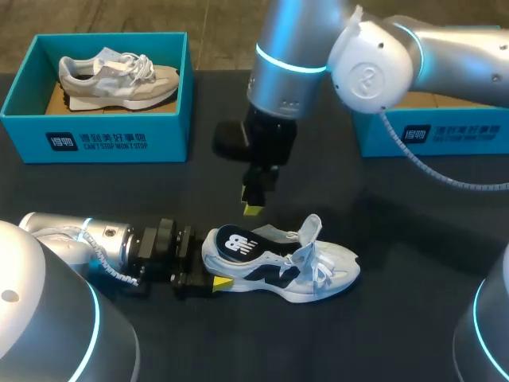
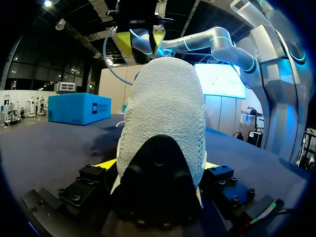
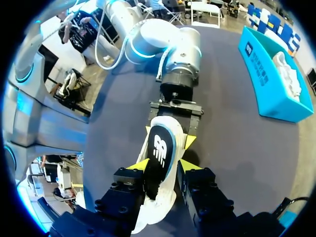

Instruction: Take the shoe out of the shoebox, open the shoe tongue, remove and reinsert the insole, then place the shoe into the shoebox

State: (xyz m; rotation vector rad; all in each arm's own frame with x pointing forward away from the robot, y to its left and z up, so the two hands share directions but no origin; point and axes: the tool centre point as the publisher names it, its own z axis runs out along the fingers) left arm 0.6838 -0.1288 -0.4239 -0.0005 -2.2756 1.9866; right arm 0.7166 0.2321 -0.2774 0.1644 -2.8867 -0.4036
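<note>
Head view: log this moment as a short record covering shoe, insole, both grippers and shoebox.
shoe: on the table, outside the box
insole: black, visible at the heel end
left gripper: shut on the shoe's heel
right gripper: open, over the heel end
shoebox: rear left, holds a second shoe

The left arm and right arm are silver-grey tubes with rounded joints, each ringed by glowing cyan bands. The right arm's white joint cap bears a round embossed mark. A grey ribbed cable loops outside its links. The left gripper and right gripper are black blocks studded with dark screws, ending in bright yellow fingertips
</note>
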